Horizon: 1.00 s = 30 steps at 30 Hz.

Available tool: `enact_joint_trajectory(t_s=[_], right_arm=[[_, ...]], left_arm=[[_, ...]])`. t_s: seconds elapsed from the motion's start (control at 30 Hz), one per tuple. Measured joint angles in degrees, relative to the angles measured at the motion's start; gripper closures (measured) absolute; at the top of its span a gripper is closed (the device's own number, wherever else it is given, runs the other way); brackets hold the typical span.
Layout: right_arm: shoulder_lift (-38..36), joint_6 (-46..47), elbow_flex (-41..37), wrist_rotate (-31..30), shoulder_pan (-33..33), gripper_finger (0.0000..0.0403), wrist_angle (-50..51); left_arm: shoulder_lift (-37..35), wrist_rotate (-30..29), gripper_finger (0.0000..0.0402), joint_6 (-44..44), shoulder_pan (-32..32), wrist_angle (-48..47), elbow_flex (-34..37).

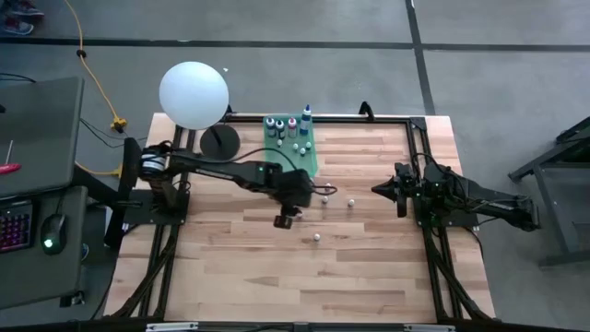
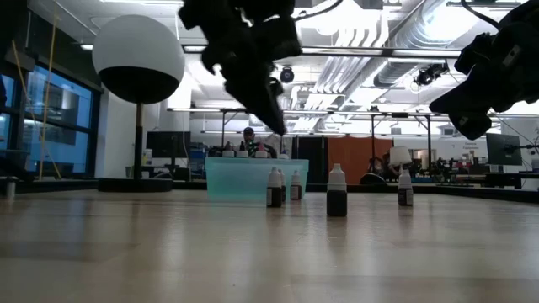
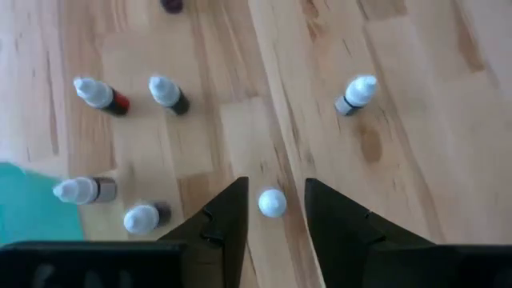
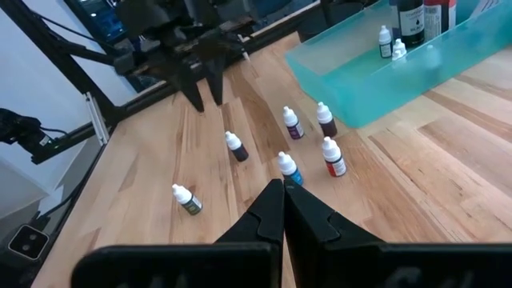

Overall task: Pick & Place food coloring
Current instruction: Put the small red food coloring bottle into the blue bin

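Left tool (image 3: 274,232) is hovering spread right over one loose food coloring bottle (image 3: 272,202), several already sitting in the green tray (image 1: 312,166), six more waiting nearby on the counter (image 1: 369,267)

White-capped food coloring bottles (image 4: 288,170) upright, scattered on table beside tray

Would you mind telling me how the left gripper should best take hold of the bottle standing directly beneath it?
From straight above, closing on the narrow body just under the white cap: the bottle stands upright, clear of its neighbours, and already centred between the open left gripper fingers.
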<state>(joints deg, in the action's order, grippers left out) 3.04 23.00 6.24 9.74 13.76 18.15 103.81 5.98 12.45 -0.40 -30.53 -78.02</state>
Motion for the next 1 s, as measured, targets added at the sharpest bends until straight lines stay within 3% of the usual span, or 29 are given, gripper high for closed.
enact_joint_trajectory(t_s=[0.23,0.37,1.0], right_arm=[[0.7,0.0,0.0,0.0,0.0,0.0402,0.0],[1.2,0.0,0.0,0.0,0.0,0.0402,0.0],[1.1,0.0,0.0,0.0,0.0,0.0402,0.0]], left_arm=[[2.5,-0.8,0.0202,0.5,0.0,-2.4,-1.9],[3.3,-0.8,0.0177,0.8,0.0,-3.8,-2.1],[7.2,0.9,0.0172,0.2,0.0,-1.4,-2.3]])
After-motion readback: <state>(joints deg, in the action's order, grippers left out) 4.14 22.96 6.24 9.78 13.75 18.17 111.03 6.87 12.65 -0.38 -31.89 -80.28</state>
